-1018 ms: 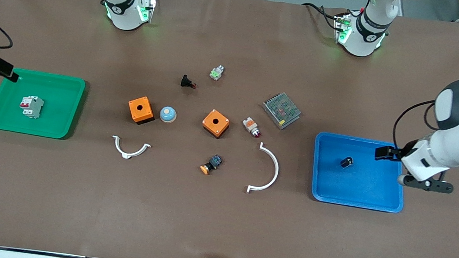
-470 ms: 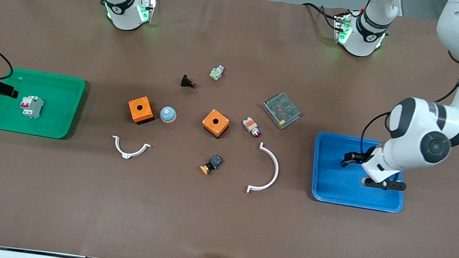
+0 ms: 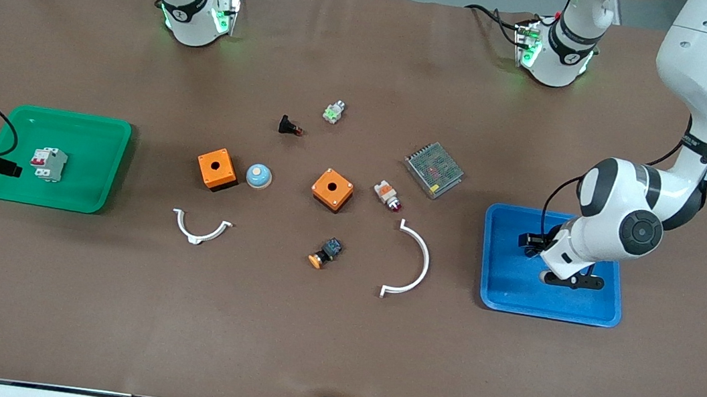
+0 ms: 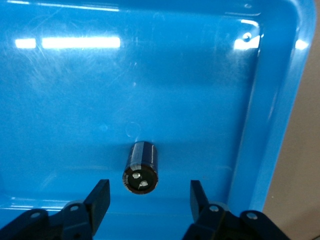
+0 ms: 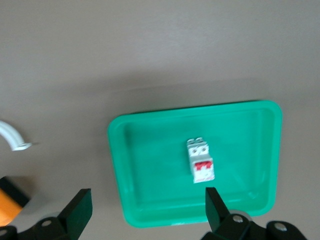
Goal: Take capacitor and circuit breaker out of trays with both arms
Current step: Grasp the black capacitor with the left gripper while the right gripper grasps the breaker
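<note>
The capacitor (image 4: 141, 167), a stubby black cylinder, stands on its end in the blue tray (image 3: 504, 291). My left gripper (image 4: 149, 192) is low over it and open, one finger on each side and neither touching. In the front view the left gripper (image 3: 530, 242) covers the capacitor. The breaker (image 3: 48, 164), white-grey with red levers, lies in the green tray (image 3: 91, 193). My right gripper (image 3: 13, 169) hangs open over that tray's edge at the right arm's end of the table. From the right wrist, the breaker (image 5: 200, 161) shows beside one fingertip (image 5: 214, 200).
Between the trays lie two orange boxes (image 3: 217, 169) (image 3: 332, 189), a blue dome (image 3: 258, 175), two white curved pieces (image 3: 200, 228) (image 3: 411, 263), a metal mesh box (image 3: 433, 169), an orange-and-black button (image 3: 325, 252) and other small parts.
The left gripper has swung in over the blue tray, down to the capacitor, and its fingers have drawn closer together. The right gripper has shifted along the green tray's edge toward the front camera.
</note>
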`<state>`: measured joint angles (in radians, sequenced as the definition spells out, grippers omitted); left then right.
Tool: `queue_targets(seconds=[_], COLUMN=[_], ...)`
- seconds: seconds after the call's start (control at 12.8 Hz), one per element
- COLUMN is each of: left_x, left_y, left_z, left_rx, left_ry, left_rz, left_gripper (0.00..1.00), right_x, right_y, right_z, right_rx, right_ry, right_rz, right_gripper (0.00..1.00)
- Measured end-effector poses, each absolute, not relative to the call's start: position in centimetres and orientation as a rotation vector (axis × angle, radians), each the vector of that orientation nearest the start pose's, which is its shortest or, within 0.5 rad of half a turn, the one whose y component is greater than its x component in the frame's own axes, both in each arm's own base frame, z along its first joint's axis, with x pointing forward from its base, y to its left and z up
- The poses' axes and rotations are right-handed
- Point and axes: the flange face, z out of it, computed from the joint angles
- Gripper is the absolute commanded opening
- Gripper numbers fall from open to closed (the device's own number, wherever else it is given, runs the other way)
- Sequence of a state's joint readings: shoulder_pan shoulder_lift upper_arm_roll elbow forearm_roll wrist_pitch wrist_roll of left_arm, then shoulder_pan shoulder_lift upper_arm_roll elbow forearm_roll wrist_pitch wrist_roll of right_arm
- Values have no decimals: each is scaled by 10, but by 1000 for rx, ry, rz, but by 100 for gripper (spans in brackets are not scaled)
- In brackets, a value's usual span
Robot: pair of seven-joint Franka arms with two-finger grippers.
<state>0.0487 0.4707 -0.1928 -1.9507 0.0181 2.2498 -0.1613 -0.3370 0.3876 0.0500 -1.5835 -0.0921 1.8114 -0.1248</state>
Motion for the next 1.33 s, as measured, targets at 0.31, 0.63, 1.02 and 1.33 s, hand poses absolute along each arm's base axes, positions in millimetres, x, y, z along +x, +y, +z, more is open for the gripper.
queue_targets(seconds=[0.31, 0.63, 1.02, 1.33], left_x=[594, 595, 595, 609], left_y=[-80, -79, -77, -97], left_z=[219, 205, 204, 228], left_rx=[-3185, -3191, -3191, -3202], left_ry=[-39, -45, -54, -119], left_rz=[254, 243, 241, 157], left_gripper=[68, 57, 1, 0], right_x=[601, 578, 560, 540], right_y=[-275, -288, -278, -269], right_z=[354, 280, 249, 230], right_rx=[-3190, -3193, -3159, -3128], right_ry=[85, 60, 50, 46], right_rz=[267, 213, 298, 374], right_gripper=[100, 100, 100, 100])
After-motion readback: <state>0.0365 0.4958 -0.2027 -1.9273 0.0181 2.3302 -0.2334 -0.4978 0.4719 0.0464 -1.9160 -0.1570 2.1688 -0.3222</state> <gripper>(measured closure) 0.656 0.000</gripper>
